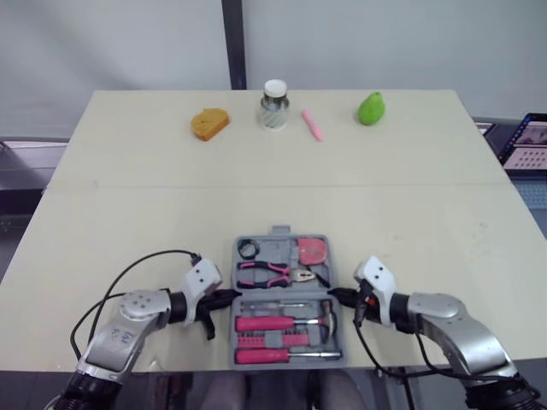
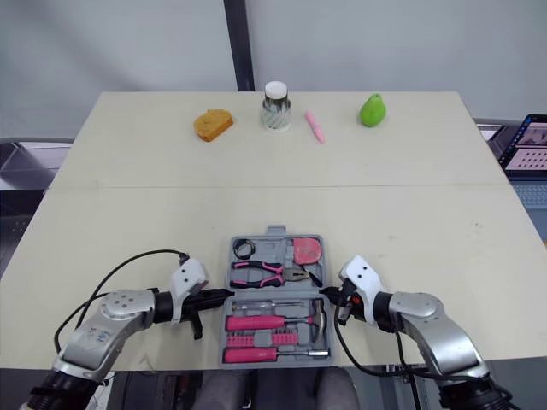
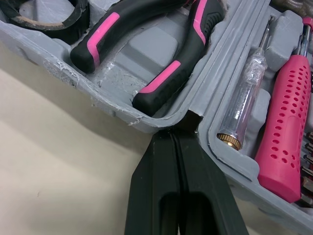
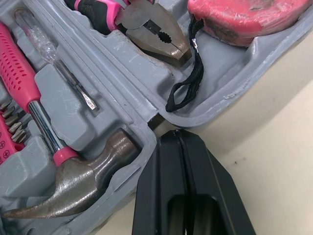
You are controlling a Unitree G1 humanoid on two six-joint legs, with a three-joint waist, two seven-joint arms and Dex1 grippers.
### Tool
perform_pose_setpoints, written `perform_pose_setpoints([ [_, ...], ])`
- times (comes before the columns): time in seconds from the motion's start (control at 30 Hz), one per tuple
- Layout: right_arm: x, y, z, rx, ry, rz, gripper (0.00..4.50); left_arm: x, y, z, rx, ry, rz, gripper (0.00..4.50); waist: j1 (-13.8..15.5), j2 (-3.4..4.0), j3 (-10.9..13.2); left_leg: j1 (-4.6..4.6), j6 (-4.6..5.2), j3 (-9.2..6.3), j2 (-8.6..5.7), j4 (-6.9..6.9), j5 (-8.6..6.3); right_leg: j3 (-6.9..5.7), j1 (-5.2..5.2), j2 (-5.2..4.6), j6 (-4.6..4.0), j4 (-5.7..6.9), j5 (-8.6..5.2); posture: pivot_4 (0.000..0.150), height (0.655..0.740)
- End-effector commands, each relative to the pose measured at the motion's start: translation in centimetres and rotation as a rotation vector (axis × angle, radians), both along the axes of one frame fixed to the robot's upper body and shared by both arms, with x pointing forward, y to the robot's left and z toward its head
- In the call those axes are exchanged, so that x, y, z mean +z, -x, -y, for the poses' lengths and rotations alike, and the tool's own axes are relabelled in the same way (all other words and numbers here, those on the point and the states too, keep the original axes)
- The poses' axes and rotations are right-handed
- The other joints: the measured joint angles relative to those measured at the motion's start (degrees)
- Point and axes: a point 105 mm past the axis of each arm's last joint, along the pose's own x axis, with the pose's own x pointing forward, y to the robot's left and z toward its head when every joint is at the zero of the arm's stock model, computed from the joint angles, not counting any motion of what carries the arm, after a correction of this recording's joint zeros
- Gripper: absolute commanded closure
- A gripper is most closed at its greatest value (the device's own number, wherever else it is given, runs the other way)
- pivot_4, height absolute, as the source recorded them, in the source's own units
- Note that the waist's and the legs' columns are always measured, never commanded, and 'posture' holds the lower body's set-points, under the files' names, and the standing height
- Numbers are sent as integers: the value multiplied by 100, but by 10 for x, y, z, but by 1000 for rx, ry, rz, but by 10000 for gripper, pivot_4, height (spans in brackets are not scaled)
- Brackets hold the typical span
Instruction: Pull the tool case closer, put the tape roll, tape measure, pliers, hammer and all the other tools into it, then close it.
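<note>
Open tool case [image 1: 279,232] by near table [image 1: 128,213] edge, left fingers [image 3: 154,186], right fingers [image 4: 208,186] pressed together at its sides

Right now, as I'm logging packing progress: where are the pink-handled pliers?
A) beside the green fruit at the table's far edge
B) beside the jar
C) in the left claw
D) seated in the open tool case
D: the pliers lie in a moulded slot of the open tool case, beside the tape measure.
</note>
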Motion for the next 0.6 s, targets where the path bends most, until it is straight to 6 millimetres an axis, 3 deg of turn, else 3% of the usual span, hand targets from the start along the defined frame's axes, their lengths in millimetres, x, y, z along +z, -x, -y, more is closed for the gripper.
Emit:
perform_pose_setpoints([
  [0.03,5,9,-11,62,-35,3,44549,-9,9,6,-44,-8,-37,45000,1,0,0,0,0,0,0,0,0,0,0,0,0,0,0,1500,7400],
  [0.2,15,3,13,11,-25,-19,44549,4,10,-21,-22,-43,-10,45000,0,0,0,-1,0,1,0,-1,0,0,0,0,0,-2,0,1500,7400],
  [0.23,20,0,18,-11,-43,-38,42333,10,12,-25,-40,-48,-1,45000,0,0,0,-1,0,1,0,-3,0,0,-1,0,0,-3,0,1500,7400],
  [0.37,36,-11,27,-68,-145,-121,26336,23,25,-25,-147,-67,2,45000,-6,1,1,-1,0,5,4,-4,0,0,-1,2,-2,-5,-1,1500,7400],
  [0.47,50,-29,31,-135,-251,-206,10823,32,41,-12,-264,-64,-22,45000,-9,1,1,-4,0,6,4,-2,0,3,0,1,-2,-11,-1,1500,7400],
  [0.53,49,-47,30,-194,-278,-269,550,28,53,3,-333,-55,-44,45000,-1,3,2,-5,0,6,4,-4,0,5,-1,1,-2,-13,-1,1500,7400],
  [0.6,47,-58,26,-228,-295,-325,164,23,61,13,-370,-46,-66,45000,-4,4,2,-4,0,7,4,-3,0,5,0,2,-3,-11,-1,1500,7400],
])
